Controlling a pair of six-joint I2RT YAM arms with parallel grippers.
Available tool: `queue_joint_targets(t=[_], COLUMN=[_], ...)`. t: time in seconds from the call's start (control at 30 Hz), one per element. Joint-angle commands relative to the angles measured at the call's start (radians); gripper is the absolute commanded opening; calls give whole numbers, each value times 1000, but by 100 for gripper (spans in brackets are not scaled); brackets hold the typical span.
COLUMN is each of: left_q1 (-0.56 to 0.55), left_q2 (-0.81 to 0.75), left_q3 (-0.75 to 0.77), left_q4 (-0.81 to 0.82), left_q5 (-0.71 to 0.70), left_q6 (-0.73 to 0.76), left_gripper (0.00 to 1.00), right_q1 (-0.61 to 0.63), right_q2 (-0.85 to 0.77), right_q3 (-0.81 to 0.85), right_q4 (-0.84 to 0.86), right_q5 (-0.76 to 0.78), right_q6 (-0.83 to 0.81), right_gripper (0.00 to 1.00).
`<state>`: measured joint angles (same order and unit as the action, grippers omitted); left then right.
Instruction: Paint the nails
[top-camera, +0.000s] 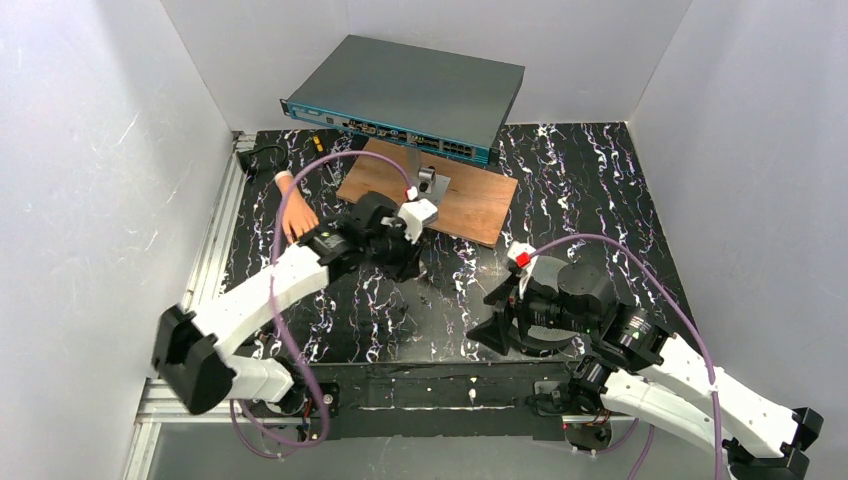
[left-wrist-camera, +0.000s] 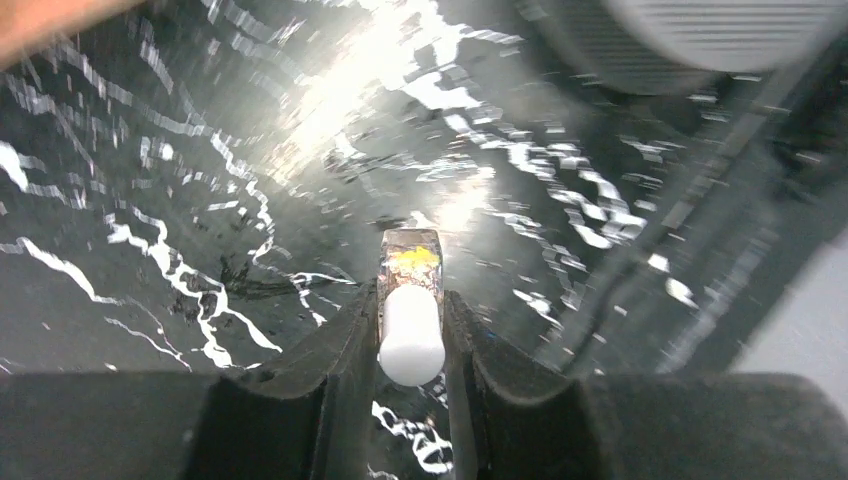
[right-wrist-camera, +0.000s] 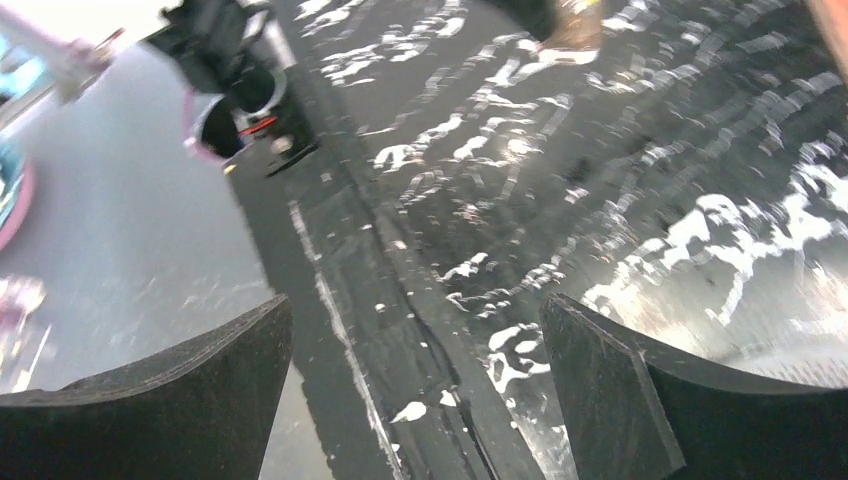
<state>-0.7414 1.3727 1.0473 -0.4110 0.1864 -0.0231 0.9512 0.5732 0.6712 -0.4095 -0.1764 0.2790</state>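
Note:
The peach mannequin hand (top-camera: 296, 212) lies at the mat's left edge, fingers toward the arms; its nails are too small to make out. My left gripper (top-camera: 408, 266) points down at the mat just right of the hand. In the left wrist view, the left gripper (left-wrist-camera: 412, 300) is shut on the white cap of a tiny dark bottle (left-wrist-camera: 411, 258) with a yellow label. The bottle hangs above the mat. A peach blur of the hand (left-wrist-camera: 45, 22) shows at the top left corner. My right gripper (top-camera: 492, 318) hovers low near the mat's front and stands open, as the right wrist view of the gripper (right-wrist-camera: 415, 312) shows, with nothing between its fingers.
A grey network switch (top-camera: 405, 95) sits at the back, partly over a wooden board (top-camera: 475, 205) with a small metal stand (top-camera: 432, 183). White walls close in three sides. An aluminium rail (top-camera: 215, 250) runs along the left, and a black cable (top-camera: 262, 157) lies at the back left.

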Motion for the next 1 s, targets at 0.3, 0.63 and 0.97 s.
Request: queue_joint_targets(t=[0.3,0.63,0.97], left_q1=[-18,-32,-75], left_q2=[-297,-371,-381], left_q3=[141,125,140], left_q4=[-377,-371,-392], left_q5=[421,557,538], left_q6=[221,296,339], left_gripper=[0,0,0], right_q1=[0,0,0], right_q2=[54,165,267], right_q3=[3,29,86], right_q4=[330,400,470], right_q5=[-418,-475,-475], right_q6=[-227,-314,-379], right_gripper=[98,84,62])
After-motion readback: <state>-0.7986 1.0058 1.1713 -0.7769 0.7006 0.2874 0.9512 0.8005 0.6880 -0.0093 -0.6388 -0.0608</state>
